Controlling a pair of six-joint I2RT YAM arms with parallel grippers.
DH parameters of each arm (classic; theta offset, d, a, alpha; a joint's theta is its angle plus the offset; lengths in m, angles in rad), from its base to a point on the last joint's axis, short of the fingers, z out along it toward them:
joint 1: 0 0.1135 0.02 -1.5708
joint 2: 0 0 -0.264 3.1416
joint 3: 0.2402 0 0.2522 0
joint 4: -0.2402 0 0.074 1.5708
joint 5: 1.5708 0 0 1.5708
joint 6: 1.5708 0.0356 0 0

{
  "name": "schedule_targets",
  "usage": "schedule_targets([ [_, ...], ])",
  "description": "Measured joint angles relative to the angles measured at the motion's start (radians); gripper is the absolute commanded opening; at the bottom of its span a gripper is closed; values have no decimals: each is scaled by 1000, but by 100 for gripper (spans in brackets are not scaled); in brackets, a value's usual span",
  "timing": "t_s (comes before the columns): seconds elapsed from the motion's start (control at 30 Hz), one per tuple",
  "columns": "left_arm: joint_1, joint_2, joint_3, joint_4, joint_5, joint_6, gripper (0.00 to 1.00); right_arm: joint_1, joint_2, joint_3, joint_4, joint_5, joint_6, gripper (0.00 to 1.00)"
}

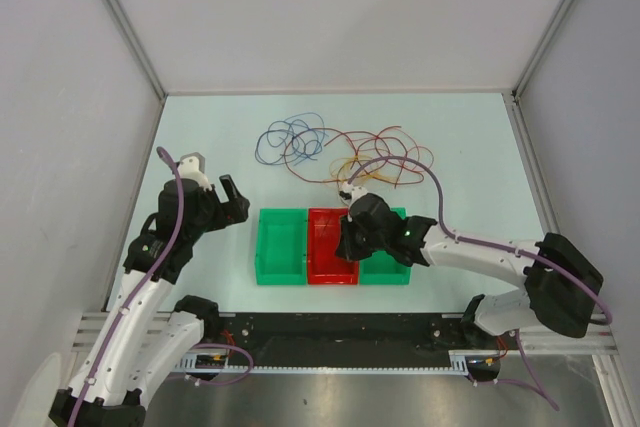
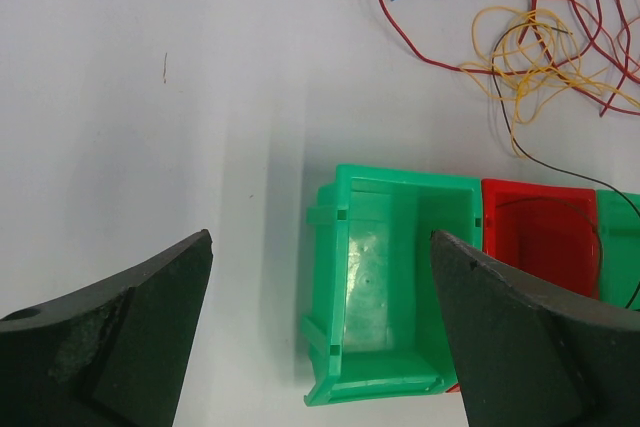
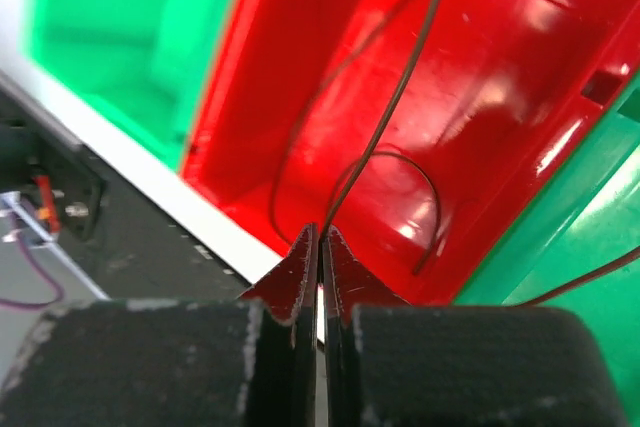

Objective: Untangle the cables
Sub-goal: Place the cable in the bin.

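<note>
over the red bin (image 1: 325,247), my right gripper (image 3: 320,247) is pinching one dark cable (image 3: 398,97), my left gripper (image 2: 320,237) is gaping, and the other cables (image 2: 520,47) are lying tangled.

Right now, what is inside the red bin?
A thin dark cable loops inside the red bin, and one strand rises to the shut right end effector, which pinches it. In the top view, the arm covers part of it.
</note>
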Motion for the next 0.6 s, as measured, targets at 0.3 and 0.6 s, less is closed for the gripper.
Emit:
schedule_targets([
  [0.3, 0, 0, 0, 0, 0, 0, 95, 0, 31, 122, -107, 25, -46, 63],
  [0.6, 0, 0, 0, 0, 0, 0, 95, -37, 1, 321, -250, 115, -117, 71],
])
